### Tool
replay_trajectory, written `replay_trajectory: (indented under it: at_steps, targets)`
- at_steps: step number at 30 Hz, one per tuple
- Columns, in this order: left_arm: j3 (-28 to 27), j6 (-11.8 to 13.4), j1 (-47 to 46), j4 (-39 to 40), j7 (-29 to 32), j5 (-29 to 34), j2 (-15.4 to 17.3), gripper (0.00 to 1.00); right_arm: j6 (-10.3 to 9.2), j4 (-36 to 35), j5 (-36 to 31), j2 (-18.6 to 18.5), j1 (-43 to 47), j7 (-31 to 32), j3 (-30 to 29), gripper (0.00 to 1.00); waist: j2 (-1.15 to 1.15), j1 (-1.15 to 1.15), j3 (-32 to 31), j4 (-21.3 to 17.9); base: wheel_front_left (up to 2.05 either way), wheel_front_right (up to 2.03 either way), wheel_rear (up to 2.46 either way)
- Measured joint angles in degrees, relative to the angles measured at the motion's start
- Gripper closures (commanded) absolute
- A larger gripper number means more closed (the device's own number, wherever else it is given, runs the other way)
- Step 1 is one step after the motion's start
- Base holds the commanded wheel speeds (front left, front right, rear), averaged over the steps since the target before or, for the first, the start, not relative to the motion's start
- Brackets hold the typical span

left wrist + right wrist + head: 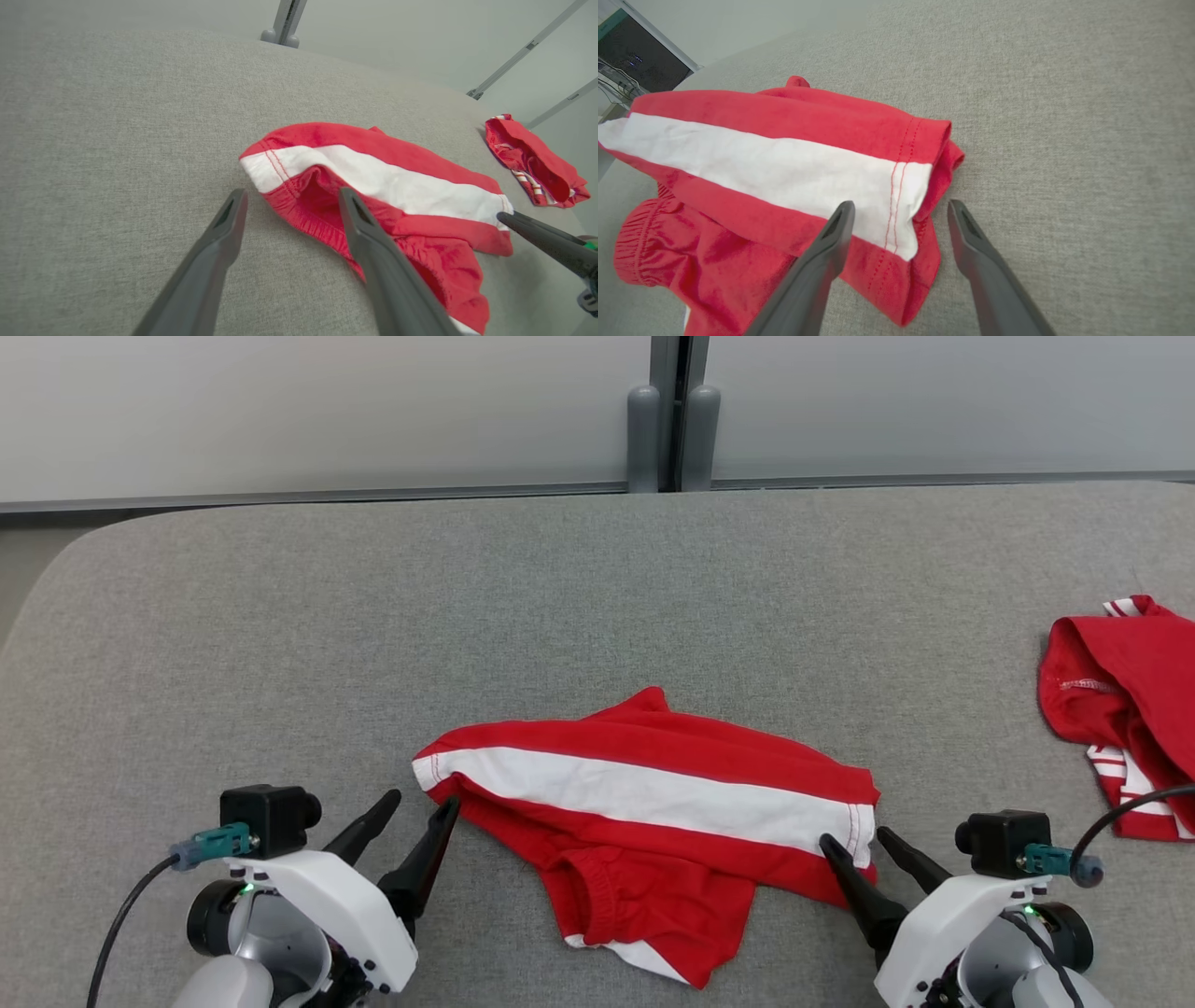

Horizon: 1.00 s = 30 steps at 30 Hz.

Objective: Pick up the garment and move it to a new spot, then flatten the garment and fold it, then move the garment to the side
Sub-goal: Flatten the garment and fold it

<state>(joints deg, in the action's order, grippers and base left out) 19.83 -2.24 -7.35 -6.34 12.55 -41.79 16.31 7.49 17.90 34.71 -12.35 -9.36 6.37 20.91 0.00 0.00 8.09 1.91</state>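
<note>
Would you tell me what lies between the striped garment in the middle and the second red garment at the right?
Nothing: the head view shows bare grey table between the striped garment and the second red garment.

- Table [597, 579] surface is open at the far left and far middle, with wide passage there.
- Garment [653, 793] sits near-centre. Left gripper [420, 801] and right gripper [854, 838] flank its ends, jaws apart.
- Second red garment [1130, 709] occupies the right edge.
- Grey posts [672, 434] stand behind the far edge, off the table.
</note>
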Motion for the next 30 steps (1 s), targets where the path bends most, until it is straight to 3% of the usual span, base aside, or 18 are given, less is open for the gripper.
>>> replay_trajectory:
  at_steps: [10, 12, 13, 14, 15, 16, 17, 18, 19, 21, 30]
  targets:
    - [-0.20, -1.77, -4.84, -7.35, 2.05, -3.16, -0.94, 0.00, 0.00, 0.96, 1.18, -0.27, -2.47, -0.90, 3.08, 0.01, 0.00, 0.00, 1.96, -0.53, 0.00, 0.00, 0.00]
    - [-0.12, -2.34, -5.59, -8.55, 2.13, -3.56, -0.75, 0.00, 0.00, 1.19, 1.40, -0.40, -2.84, -1.25, 3.61, 0.19, 0.00, 0.00, 2.22, -0.68, 0.00, 0.00, 0.00]
    - [-0.01, -2.76, -5.94, -8.97, 2.12, -3.77, -0.74, 0.00, 0.00, 1.25, 1.52, -0.45, -3.09, -1.36, 3.79, 0.40, 0.00, 0.00, 2.34, -0.75, 0.00, 0.00, 0.00]
    - [0.09, -2.85, -6.23, -9.31, 2.00, -3.78, -0.78, 0.00, 0.00, 1.33, 1.65, -0.51, -3.30, -1.44, 4.01, 0.51, 0.00, 0.00, 2.46, -0.80, 0.00, 0.00, 0.00]
    - [0.13, -3.25, -6.48, -9.71, 1.69, -3.99, -0.80, 0.15, 0.00, 1.45, 1.79, -0.59, -3.43, -1.64, 4.21, 0.55, 0.00, 0.00, 2.57, -0.86, 0.00, 0.00, 0.00]
    - [0.22, -3.35, -6.74, -10.12, 1.52, -4.27, -0.79, 0.15, 0.00, 1.62, 2.03, -0.66, -3.58, -1.69, 4.42, 0.55, 0.00, 0.00, 2.65, -0.90, 0.00, 0.00, 0.00]
    - [0.34, -3.65, -7.00, -10.47, 1.29, -4.33, -0.79, 0.50, 0.00, 1.72, 2.09, -0.73, -3.71, -1.80, 4.59, 0.61, 0.00, 0.00, 2.70, -0.95, 0.00, 0.00, 0.00]
    - [0.41, -3.83, -7.18, -10.67, 0.77, -4.59, -0.83, 0.70, 0.00, 1.86, 2.16, -0.77, -3.88, -1.88, 4.81, 0.70, 0.00, 0.00, 2.74, -0.98, 0.00, 0.00, 0.00]
    - [0.54, -4.01, -7.30, -10.94, 0.45, -4.83, -0.88, 1.00, 0.00, 1.96, 2.25, -0.79, -4.03, -2.02, 5.00, 0.81, 0.00, 0.00, 2.74, -0.99, 0.00, 0.00, 0.00]
    - [1.00, -4.30, -7.37, -11.45, 0.20, -5.10, -0.87, 1.00, 0.00, 2.09, 2.46, -0.94, -4.20, -2.72, 5.28, 1.00, 0.00, 0.00, 2.65, -1.01, 0.00, 0.00, 0.00]
    - [1.74, -4.78, -7.55, -10.66, -2.58, -5.42, 0.18, 1.00, 0.00, 2.01, 2.61, -1.66, -4.38, -5.81, 5.57, 1.00, 0.00, 0.00, 0.67, -1.03, 0.00, 0.00, 0.00]
